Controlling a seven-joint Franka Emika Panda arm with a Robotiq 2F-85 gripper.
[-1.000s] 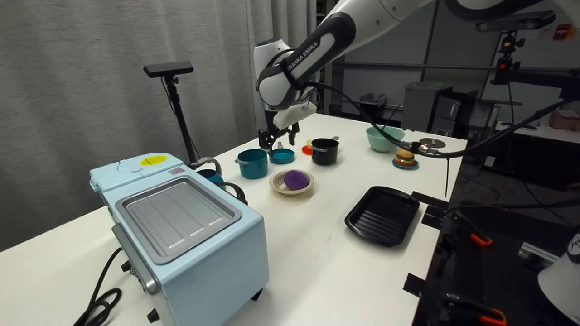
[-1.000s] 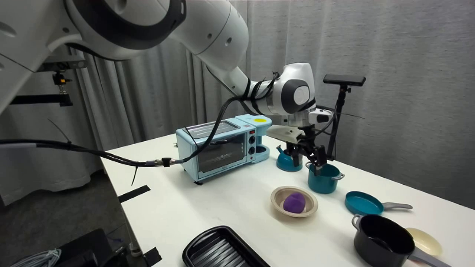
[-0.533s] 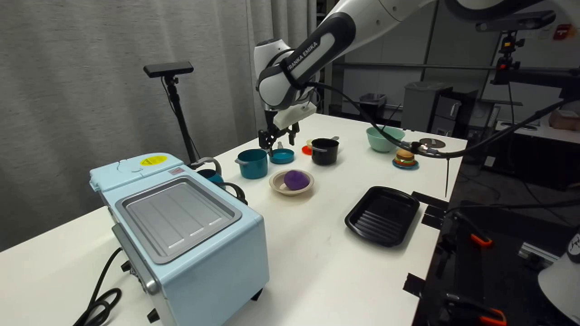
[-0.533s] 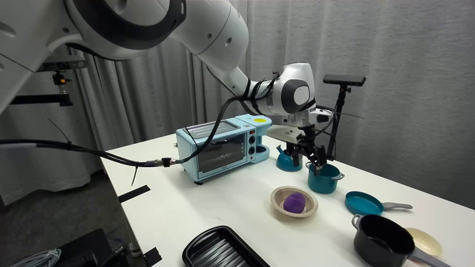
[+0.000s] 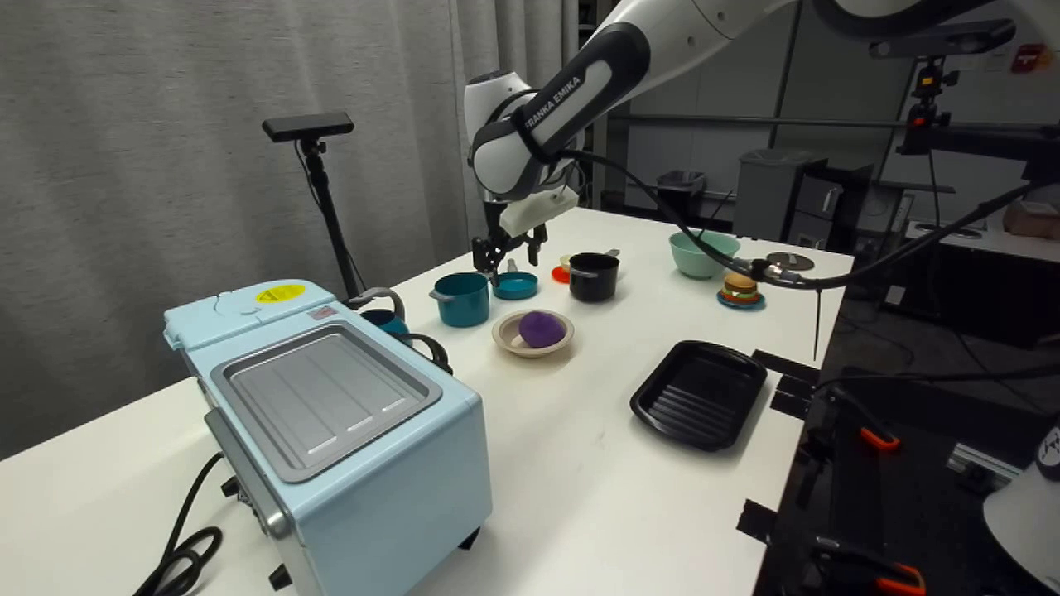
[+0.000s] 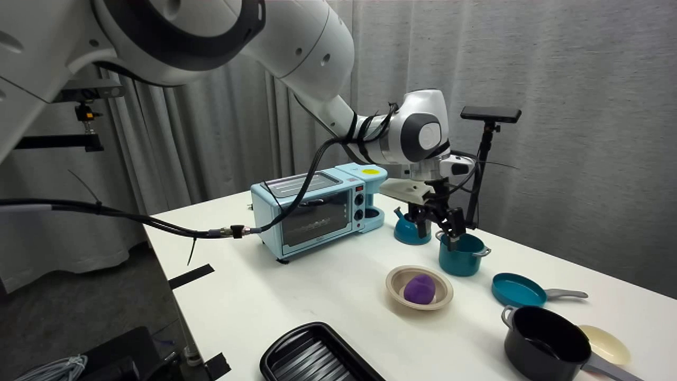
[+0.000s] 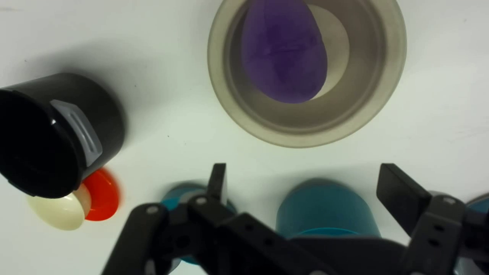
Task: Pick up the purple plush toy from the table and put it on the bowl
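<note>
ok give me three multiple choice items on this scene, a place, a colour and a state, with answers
1. Where is the purple plush toy?
A) in the black pot
B) in the beige bowl
C) on the black tray

2. What colour is the frying pan?
A) red
B) white
C) teal

3. How does the gripper stand?
A) open, holding nothing
B) shut on the toy
C) shut, holding nothing

1 B: both exterior views show it resting inside the bowl.
2 C: both exterior views show it teal.
3 A: in the wrist view its fingers stand wide apart, nothing gripped.
</note>
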